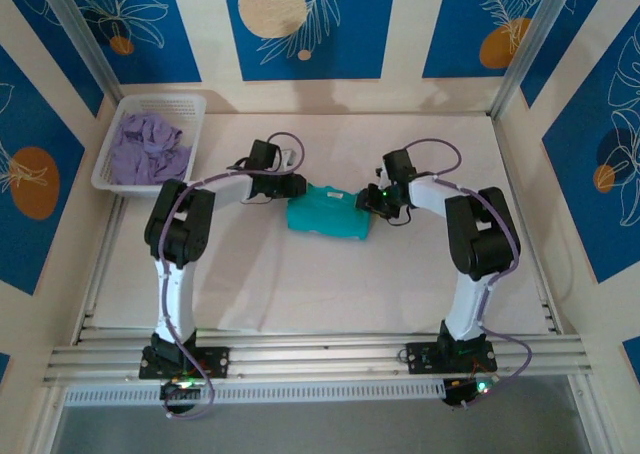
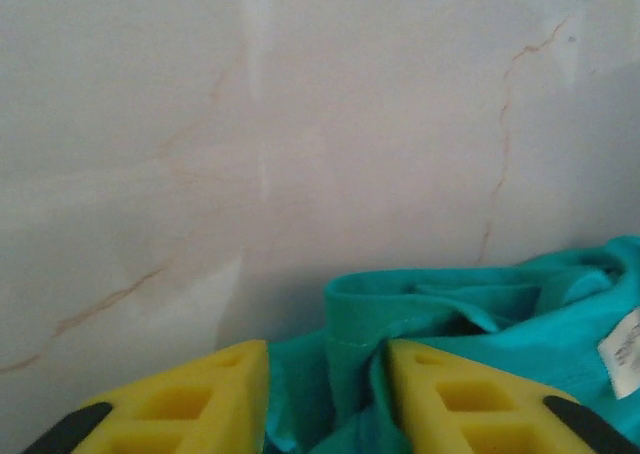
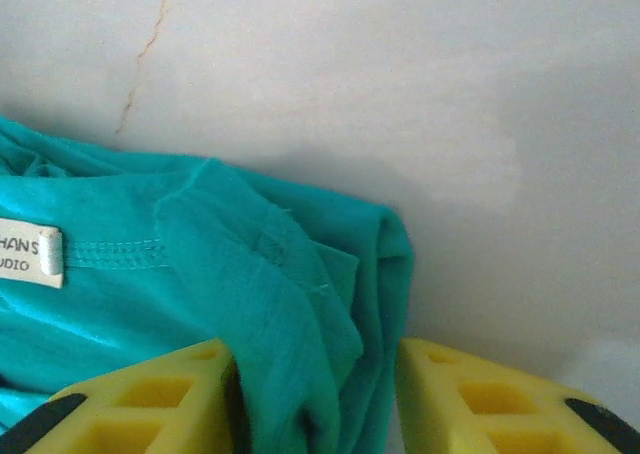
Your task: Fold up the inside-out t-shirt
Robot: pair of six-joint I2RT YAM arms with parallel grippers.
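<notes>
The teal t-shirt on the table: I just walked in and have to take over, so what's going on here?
The robot is folding the t-shirt. It lies in a compact bundle, its white tag showing. The left tool sits at its left end and the right tool at its right end, each with jaws apart and fabric loose between them.

top cam overhead from behind, facing table, wrist cams v. close, all share t-shirt

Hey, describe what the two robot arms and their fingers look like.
The left arm and right arm have white links, black joints and lilac cables looping along them. Their fingers are yellow blocks with square recesses and black bases.
</notes>
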